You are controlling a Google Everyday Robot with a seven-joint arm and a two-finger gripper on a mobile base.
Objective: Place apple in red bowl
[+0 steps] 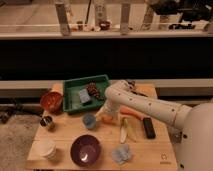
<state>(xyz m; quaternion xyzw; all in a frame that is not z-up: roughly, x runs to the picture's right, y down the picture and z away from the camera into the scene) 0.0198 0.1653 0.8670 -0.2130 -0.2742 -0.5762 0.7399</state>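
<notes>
Gripper (106,116) low over mid-bench, at end of white arm (150,106) reaching in from right. Fingers hidden under the wrist housing; apart or together: cannot tell. Apple (107,120) right at the gripper tip, a small yellow-orange patch on the bench (150,155), mostly covered by the arm; touching or just below the fingers, cannot tell. Roundish, so no long axis to line up. Easy to confuse with carrot (131,113), long and thin, lying just right of apple under the arm.

Key relation: red bowl (51,101) well apart to the left of gripper, at the left bench edge, a bit further back than the apple. Along that line: blue cup (89,120) just left of apple, green tray (75,91) behind it with a grey block (84,97) and a dark lumpy item (94,90) inside. Likely step: closing on apple, then lift and carry left over the cup. Needs height to clear cup and tray rim.

Elsewhere: purple bowl (85,149) at front, white cup (48,148) front left, small tin (47,122) near left edge, banana peel (125,129), black bar (149,127), crumpled blue wrapper (121,154).
</notes>
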